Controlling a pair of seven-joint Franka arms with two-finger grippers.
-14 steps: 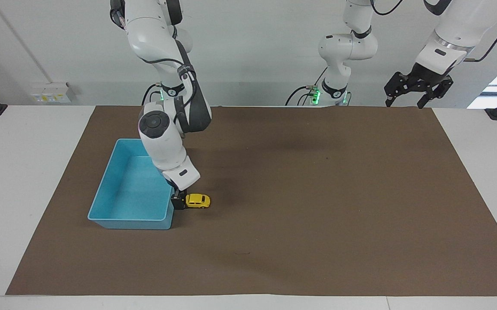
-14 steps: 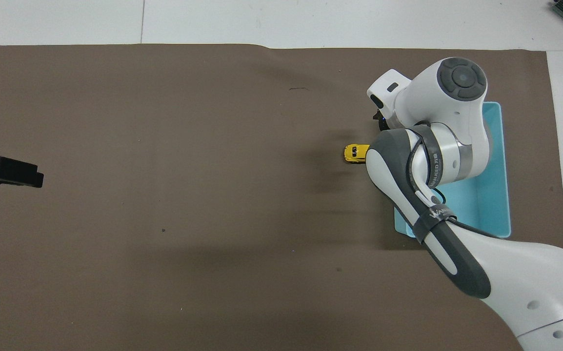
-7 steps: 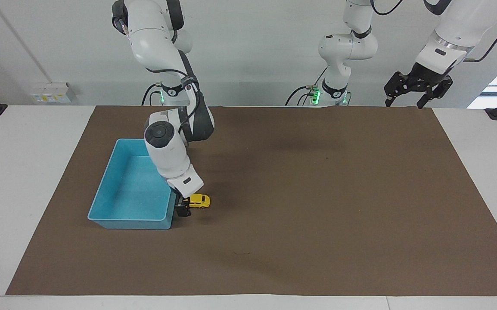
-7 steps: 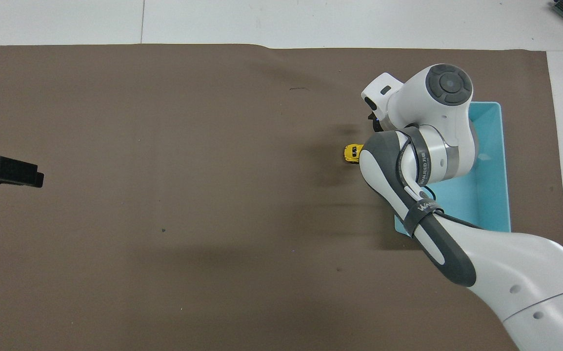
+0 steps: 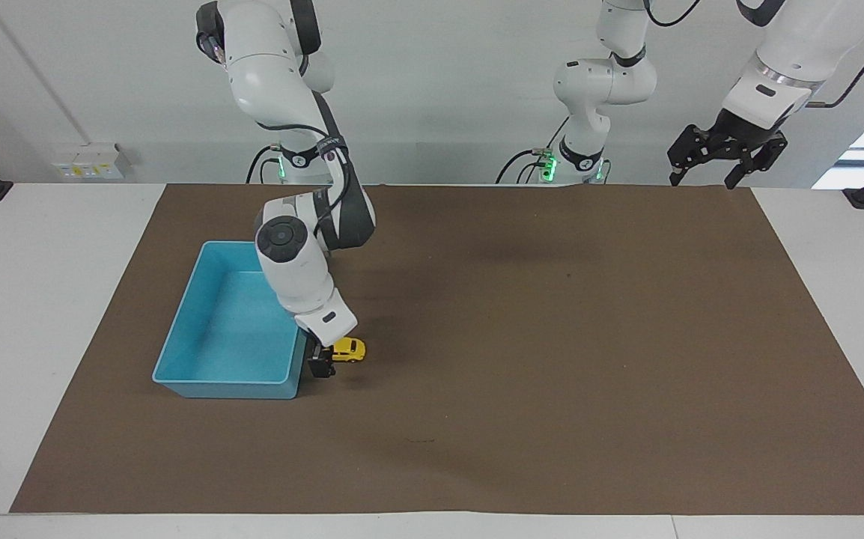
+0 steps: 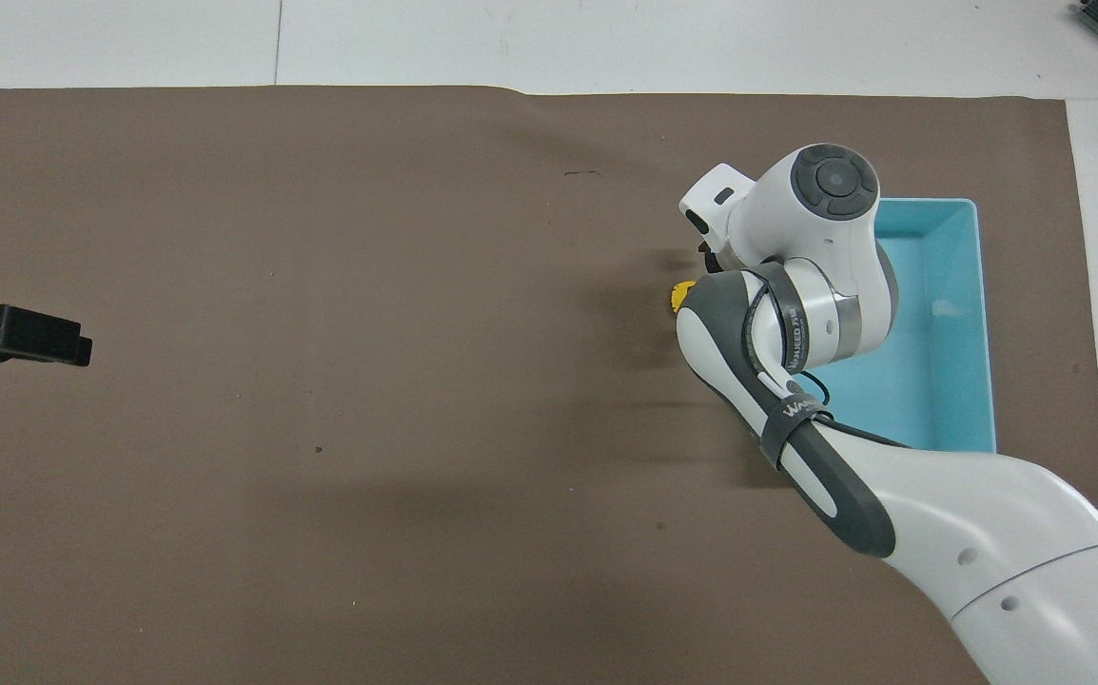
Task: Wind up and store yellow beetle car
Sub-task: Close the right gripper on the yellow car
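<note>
The tiny bright yellow beetle-shaped toy car [image 5: 349, 349] sits on the brown paper mat [image 5: 552, 337], just beside the open light-blue plastic bin [image 5: 215, 329], at the bin's 3 o'clock in the facing view. The right gripper [image 5: 320, 365] is down at the car's bin-side end (contact cannot be told), fingers apart. The left gripper [image 5: 716, 159] waits raised over the middle of the mat's left side in the overhead view, fingers spread.

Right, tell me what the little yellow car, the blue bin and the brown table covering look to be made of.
Small yellow beetle-shaped toy car: glossy painted shell, plastic or die-cast; the look leaves it open. Light blue rectangular bin: smooth moulded plastic, going by its thin even walls and rolled rim. Brown table covering: matte sheet, probably paper or thin card; one edge shows a slight buckle.
</note>
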